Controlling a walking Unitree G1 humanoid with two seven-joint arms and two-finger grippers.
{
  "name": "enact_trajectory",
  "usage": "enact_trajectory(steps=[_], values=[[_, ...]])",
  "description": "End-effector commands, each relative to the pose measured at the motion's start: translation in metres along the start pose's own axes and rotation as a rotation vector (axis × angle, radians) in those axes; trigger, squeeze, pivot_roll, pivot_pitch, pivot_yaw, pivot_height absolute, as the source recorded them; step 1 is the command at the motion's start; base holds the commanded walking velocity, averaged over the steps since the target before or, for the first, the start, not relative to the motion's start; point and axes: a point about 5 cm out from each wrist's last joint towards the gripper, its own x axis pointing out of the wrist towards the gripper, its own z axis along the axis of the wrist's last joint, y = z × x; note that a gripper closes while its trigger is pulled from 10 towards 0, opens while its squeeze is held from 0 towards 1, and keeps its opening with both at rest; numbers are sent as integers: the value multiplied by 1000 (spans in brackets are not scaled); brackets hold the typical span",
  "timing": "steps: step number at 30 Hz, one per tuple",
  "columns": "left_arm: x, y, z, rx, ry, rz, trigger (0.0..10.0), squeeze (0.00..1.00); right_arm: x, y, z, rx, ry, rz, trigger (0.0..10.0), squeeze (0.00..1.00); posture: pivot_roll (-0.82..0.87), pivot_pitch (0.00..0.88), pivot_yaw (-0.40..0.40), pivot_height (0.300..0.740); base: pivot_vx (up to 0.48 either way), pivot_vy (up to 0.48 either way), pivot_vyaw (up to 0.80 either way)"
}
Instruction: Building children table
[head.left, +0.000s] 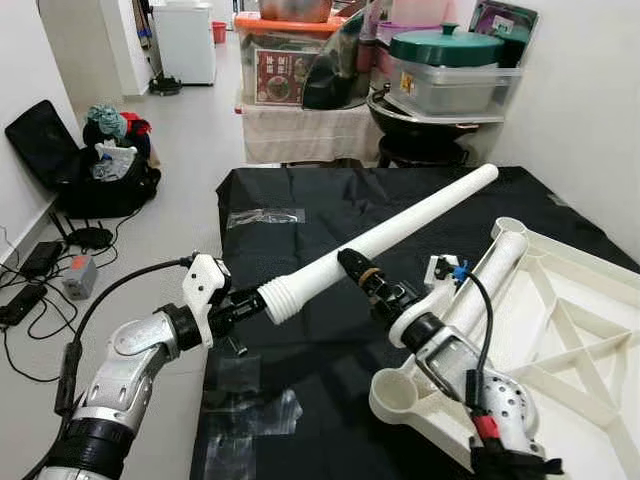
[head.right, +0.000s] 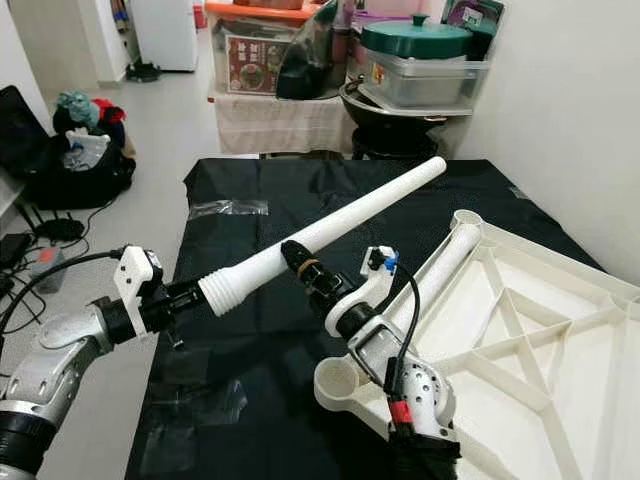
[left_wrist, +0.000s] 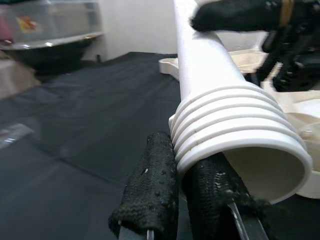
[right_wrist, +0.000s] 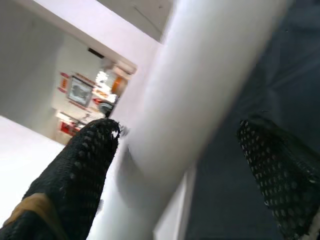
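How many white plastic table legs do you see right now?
2. One long white plastic table leg is held up over the black cloth between left gripper and right gripper. A second white leg lies along the upturned white tabletop. Others may be hidden.

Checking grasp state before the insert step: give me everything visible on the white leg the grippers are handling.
The white table leg is a long, smooth tapered tube, plastic by the look, with a ribbed, open hollow end. It is held tilted above the black sheet, narrow tip farthest from the robot. The left gripper pinches the ribbed end; the right gripper straddles its middle, one finger touching it.
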Motion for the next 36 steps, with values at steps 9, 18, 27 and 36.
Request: enact_trajectory(steps=[9, 18, 27, 36], values=[[2, -11, -6, -55, 9, -62, 10000, 0, 6, 4, -14, 59, 34, 24, 10000, 0, 87, 0, -80, 740, 0, 0, 0], [6, -19, -4, -84, -1, -112, 10000, 0, 10, 0, -25, 110, 59, 8, 10000, 0, 89, 0, -83, 740, 0, 0, 0], [5, -24, -8, -98, 21, -144, 10000, 0, 10, -1, -14, 124, -23, -2, 0, 0, 84, 0, -79, 740, 0, 0, 0], [3, -22, -11, -97, 40, -126, 10000, 1000, 9, 1, -11, 116, -37, 9, 0, 0, 84, 0, -79, 740, 0, 0, 0]])
